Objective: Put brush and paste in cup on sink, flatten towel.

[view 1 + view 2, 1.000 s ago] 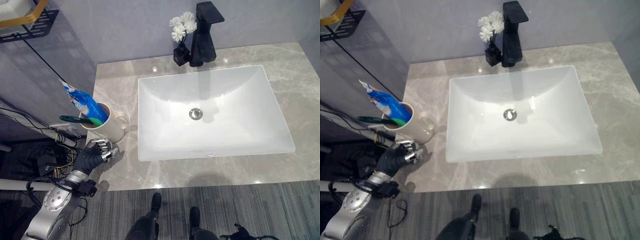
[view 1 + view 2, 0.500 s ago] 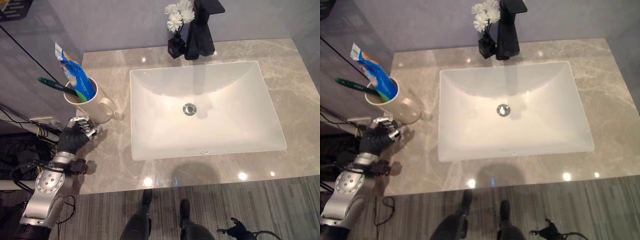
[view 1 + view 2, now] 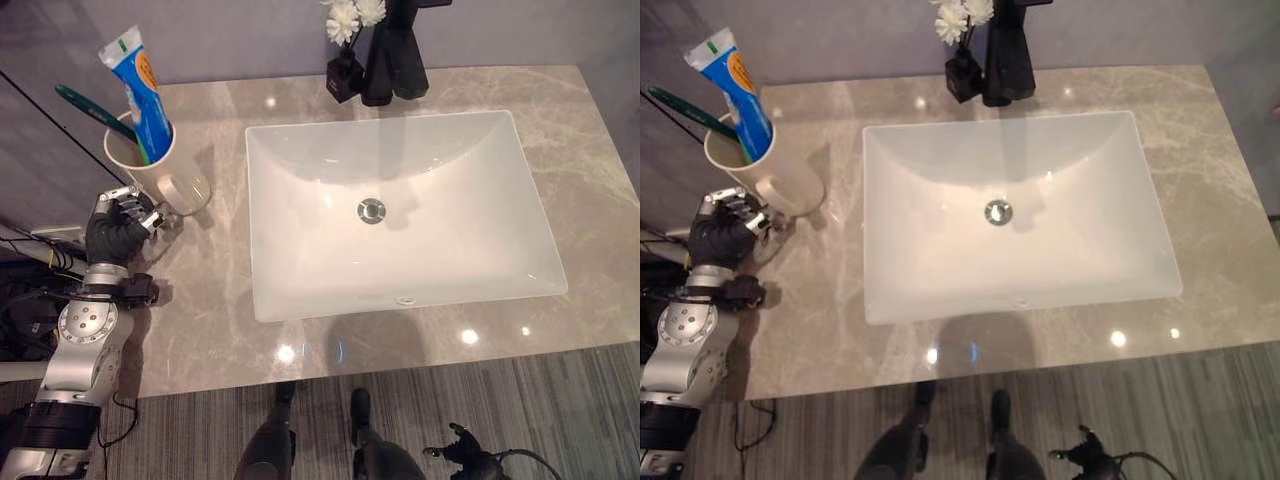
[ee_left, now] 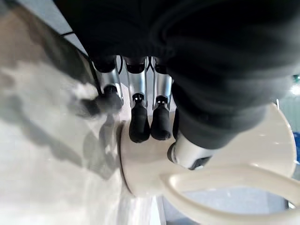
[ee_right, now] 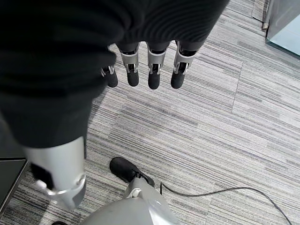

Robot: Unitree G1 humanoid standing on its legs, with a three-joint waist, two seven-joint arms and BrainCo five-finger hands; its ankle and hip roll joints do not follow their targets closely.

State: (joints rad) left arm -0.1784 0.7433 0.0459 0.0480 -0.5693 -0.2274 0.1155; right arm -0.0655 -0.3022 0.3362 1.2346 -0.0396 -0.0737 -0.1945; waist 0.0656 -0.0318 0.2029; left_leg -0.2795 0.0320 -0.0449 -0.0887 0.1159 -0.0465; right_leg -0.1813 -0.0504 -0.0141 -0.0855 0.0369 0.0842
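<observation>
One cup [image 3: 140, 160] stands at the far left corner of the grey marble tabletop [image 3: 590, 130], well to the left of the sink [image 3: 400, 215]. It is cream-coloured, with its handle [image 3: 180, 192] turned toward the near side. The cup holds two things: one blue and white tube of paste [image 3: 135, 85], standing upright with its flat end on top, and one dark green brush [image 3: 95, 112], which leans out over the rim to the left. Both are inside the cup and rise above it.

One white rectangular sink is set into the middle of the tabletop, with a single round metal drain [image 3: 371, 211] at its centre; the basin has nothing else in it. Behind the sink stands one black tap [image 3: 395, 55], and just to its left one small black vase [image 3: 343, 78] holding white flowers [image 3: 350, 14].

The left hand [image 3: 118, 225] is on the tabletop just in front of the cup, beside the handle. In the left wrist view its fingers [image 4: 138, 124] are curled, with the dark tips close against the base of the cup [image 4: 154, 168], and they hold nothing.

The right hand [image 5: 140, 70] hangs over the striped grey floor [image 5: 225, 136], its fingers straight and relaxed, holding nothing.
</observation>
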